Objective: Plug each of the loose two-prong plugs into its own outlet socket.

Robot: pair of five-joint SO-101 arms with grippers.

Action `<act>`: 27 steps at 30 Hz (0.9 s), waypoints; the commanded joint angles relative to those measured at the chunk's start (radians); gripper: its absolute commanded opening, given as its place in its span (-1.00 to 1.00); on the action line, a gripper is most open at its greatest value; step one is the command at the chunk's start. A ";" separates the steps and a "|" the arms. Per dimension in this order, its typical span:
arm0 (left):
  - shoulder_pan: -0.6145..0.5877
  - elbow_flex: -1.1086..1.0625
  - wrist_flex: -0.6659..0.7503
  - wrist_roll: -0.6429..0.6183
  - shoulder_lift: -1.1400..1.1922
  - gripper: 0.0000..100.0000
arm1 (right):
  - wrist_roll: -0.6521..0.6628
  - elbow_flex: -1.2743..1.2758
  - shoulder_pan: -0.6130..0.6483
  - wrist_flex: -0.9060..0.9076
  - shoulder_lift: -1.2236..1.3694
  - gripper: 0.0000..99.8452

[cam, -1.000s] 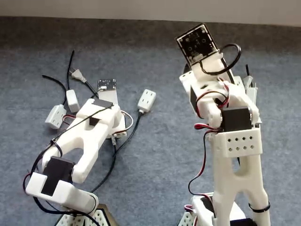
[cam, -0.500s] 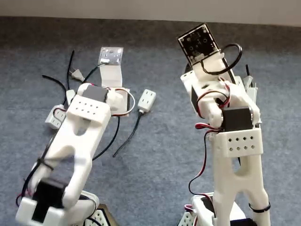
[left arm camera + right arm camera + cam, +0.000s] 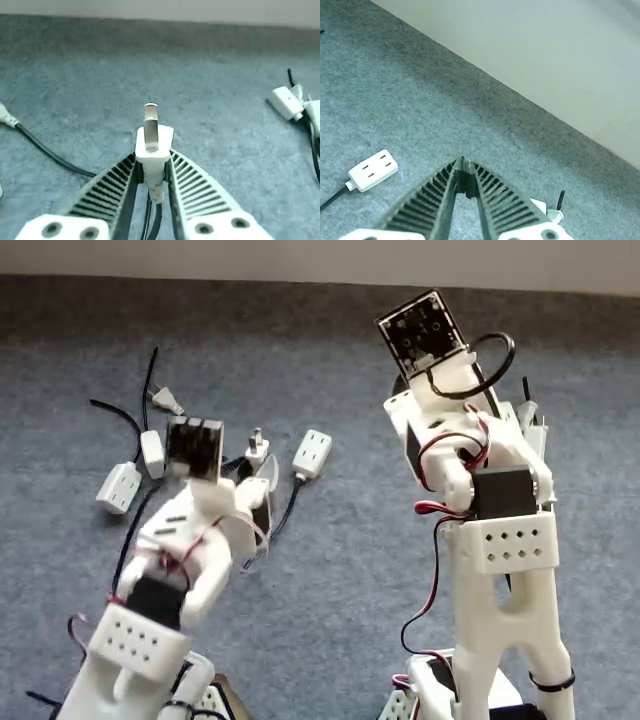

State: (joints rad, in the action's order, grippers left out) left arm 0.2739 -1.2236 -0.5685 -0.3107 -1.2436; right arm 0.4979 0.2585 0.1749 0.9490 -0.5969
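- Plug [image 3: 152, 146] is clamped in left gripper [image 3: 151, 165], prongs directed outward along the finger axis.
- Right gripper [image 3: 464, 176] is clenched on nothing, above the carpet [image 3: 395, 100].

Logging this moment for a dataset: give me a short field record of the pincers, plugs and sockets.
left pincer: shut on held plug, prongs pointing away from it
right pincer: shut, raised over the carpet
middle socket: on carpet, nothing plugged in
left socket: on carpet
loose plug: on carpet, unplugged
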 commanded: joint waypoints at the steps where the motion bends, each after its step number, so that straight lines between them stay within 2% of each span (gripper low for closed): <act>1: 0.016 -0.211 0.195 0.000 -0.257 -0.99 | -0.011 -0.048 -0.002 -0.018 -0.005 -0.98; 5: 0.021 -0.403 0.358 0.000 -0.467 -0.99 | -0.017 -0.047 0.041 -0.012 -0.012 -0.98; 8: 0.071 -0.473 0.466 0.005 -0.581 -0.99 | -0.018 -0.047 0.111 0.019 -0.016 -0.98; 12: 0.148 -0.472 0.462 0.006 -0.565 -0.99 | -0.018 -0.048 0.162 0.033 -0.027 -0.98; 18: 0.228 -0.478 0.465 0.008 -0.473 -0.99 | -0.020 -0.047 0.243 0.076 -0.196 -0.98; 22: 0.231 -0.479 0.466 0.008 -0.440 -0.99 | -0.020 -0.045 0.369 0.124 -0.294 -0.98; 27: 0.231 -0.479 0.503 0.006 -0.430 -0.99 | -0.020 -0.033 0.533 0.173 -0.295 -0.98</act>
State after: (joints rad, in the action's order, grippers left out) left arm 0.4887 -1.6824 -0.1020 -0.3107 -1.6794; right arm 0.4887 0.2585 0.6260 1.1070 -0.8823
